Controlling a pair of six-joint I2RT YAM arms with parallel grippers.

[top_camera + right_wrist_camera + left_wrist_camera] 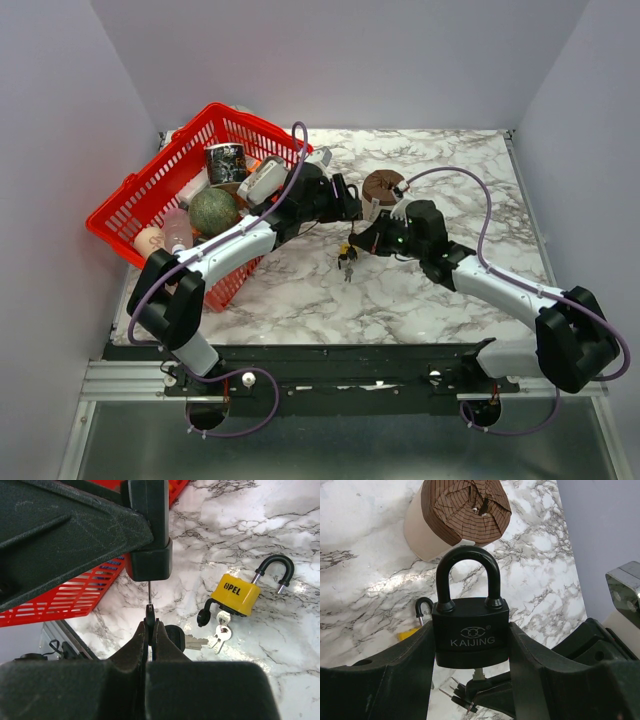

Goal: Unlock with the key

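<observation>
Right gripper [150, 630], pinched fully closed, is holding the tiny silvery metal key with a black head [149, 611] directly beneath the black metal padlock [470, 625], blade axis pointing straight up at its underside, while the left gripper [469, 660], part-open, is clamping that padlock's body.

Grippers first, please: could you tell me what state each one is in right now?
Left gripper: closed on the black padlock.
Right gripper: shut on the key, its blade at the padlock's underside.
</observation>
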